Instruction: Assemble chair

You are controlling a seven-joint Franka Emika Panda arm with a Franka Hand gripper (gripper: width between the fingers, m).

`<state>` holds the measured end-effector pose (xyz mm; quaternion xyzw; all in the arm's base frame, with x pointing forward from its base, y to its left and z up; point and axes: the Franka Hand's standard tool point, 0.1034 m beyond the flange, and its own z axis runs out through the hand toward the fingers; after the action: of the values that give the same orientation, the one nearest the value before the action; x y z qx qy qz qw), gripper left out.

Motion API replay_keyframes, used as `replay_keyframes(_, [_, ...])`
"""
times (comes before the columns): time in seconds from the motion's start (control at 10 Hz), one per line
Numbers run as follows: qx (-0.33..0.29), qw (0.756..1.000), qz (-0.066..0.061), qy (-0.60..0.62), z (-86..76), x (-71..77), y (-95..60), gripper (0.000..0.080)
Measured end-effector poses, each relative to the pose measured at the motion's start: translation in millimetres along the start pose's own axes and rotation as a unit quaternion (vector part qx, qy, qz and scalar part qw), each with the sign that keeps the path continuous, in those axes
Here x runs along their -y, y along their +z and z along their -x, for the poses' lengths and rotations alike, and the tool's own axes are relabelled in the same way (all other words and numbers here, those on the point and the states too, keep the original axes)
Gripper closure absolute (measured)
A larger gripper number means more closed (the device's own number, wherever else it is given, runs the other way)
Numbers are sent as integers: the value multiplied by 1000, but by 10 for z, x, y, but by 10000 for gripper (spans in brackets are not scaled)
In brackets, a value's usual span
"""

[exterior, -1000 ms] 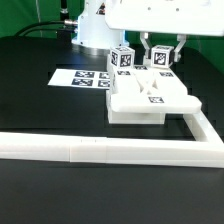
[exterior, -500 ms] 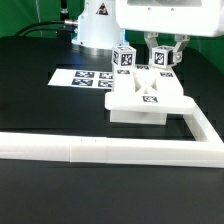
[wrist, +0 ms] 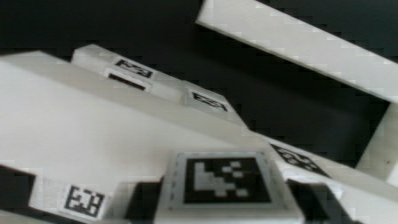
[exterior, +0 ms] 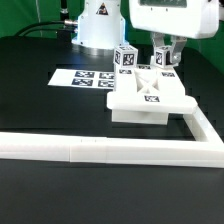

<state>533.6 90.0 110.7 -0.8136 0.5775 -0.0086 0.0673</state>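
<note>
Wrist turned nearly in place, end effector (exterior: 165,55) clamped on tagged cube (exterior: 164,57), chair seat slab (exterior: 148,97) unmoved

Bright, even overhead light washes the white chair parts (exterior: 147,95) below the gripper (exterior: 165,62) nearly featureless, with soft shadows on the dark table (exterior: 40,110) beside them. The wrist view is blurred and soft, its close tag (wrist: 221,176) fuzzy-edged.

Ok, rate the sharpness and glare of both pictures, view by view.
Exterior view: fairly sharp, bright light washes out the top of the chair seat slab; soft shadow beneath it on the black table. Wrist view: soft, blurred throughout; the tagged cube is very close and fuzzy.
</note>
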Motion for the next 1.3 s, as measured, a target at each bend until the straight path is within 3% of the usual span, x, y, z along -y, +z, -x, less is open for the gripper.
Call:
replay_keyframes(0.3, [6, 996, -2, 85, 26, 4, 3, 532])
replay_keyframes(0.4, [6, 997, -2, 72, 26, 3, 5, 441])
replay_keyframes(0.5, [6, 998, -2, 62, 28, 2, 5, 293])
replay_keyframes(0.6, [7, 998, -2, 60, 30, 5, 2, 293])
replay_keyframes(0.7, [6, 1000, -2, 28, 29, 5, 3, 171])
replay_keyframes(1.0, [5, 997, -1, -78, 29, 2, 6, 151])
replay_keyframes(1.3, [-5, 974, 20, -227, 51, 33, -22, 151])
